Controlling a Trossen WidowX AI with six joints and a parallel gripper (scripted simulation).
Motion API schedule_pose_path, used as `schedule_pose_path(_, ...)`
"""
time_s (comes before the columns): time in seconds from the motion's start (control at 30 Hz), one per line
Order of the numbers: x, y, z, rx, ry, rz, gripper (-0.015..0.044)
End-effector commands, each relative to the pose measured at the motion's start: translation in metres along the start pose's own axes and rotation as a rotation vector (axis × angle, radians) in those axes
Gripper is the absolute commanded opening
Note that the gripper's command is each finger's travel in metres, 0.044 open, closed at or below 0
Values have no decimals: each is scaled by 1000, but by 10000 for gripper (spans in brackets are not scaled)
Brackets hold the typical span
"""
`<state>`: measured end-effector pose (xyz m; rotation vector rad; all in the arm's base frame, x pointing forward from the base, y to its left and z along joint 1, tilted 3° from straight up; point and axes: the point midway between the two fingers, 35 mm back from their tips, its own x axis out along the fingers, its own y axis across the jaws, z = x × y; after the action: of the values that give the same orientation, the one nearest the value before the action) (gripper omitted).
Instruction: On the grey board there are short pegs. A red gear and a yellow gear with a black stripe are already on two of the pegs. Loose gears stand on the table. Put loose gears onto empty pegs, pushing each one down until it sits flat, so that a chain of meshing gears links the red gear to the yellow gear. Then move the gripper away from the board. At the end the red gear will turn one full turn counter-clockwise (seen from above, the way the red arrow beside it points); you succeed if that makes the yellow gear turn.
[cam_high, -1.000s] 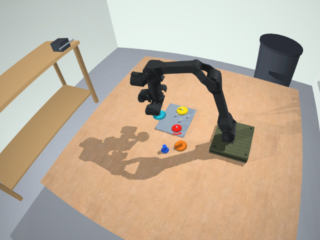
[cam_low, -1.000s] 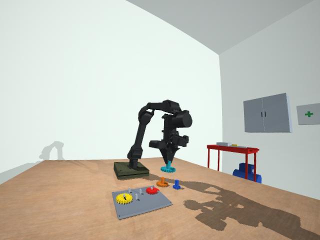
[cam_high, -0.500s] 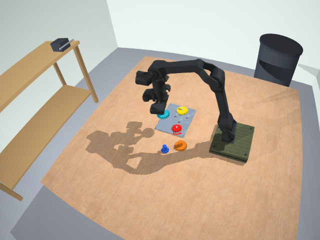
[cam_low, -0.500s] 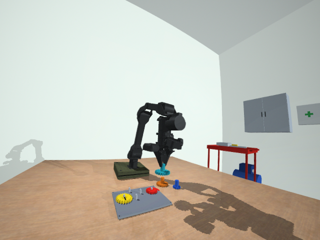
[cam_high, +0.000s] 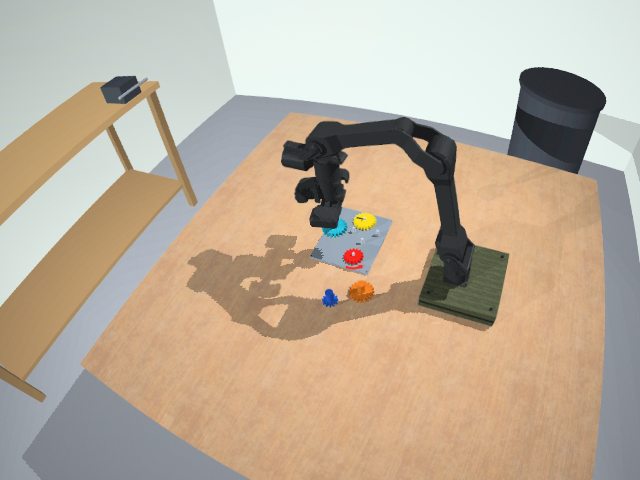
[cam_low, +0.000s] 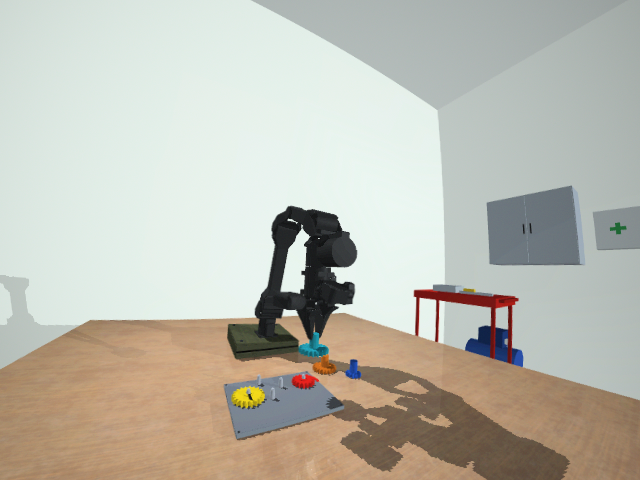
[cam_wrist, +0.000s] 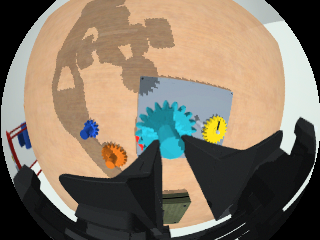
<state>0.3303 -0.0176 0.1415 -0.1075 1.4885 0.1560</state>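
Observation:
My gripper is shut on the stem of the cyan gear and holds it in the air, above the board's level. The grey board lies on the table. The yellow gear and the red gear sit on its pegs; the cyan gear mostly hides the red one in the wrist view. Three bare pegs stand between them. The orange gear and small blue gear stand upright off the board.
The arm's green base block stands on the table near the board. A wooden shelf stands left of the table and a dark barrel behind it in the top view. A red cart stands beyond the table.

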Motion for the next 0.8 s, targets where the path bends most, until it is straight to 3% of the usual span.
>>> schedule_pose_path(0.0, 5, -4, -6, -5, 7, 1, 0)
schedule_pose_path(0.77, 26, -25, -36, -6, 9, -1, 0)
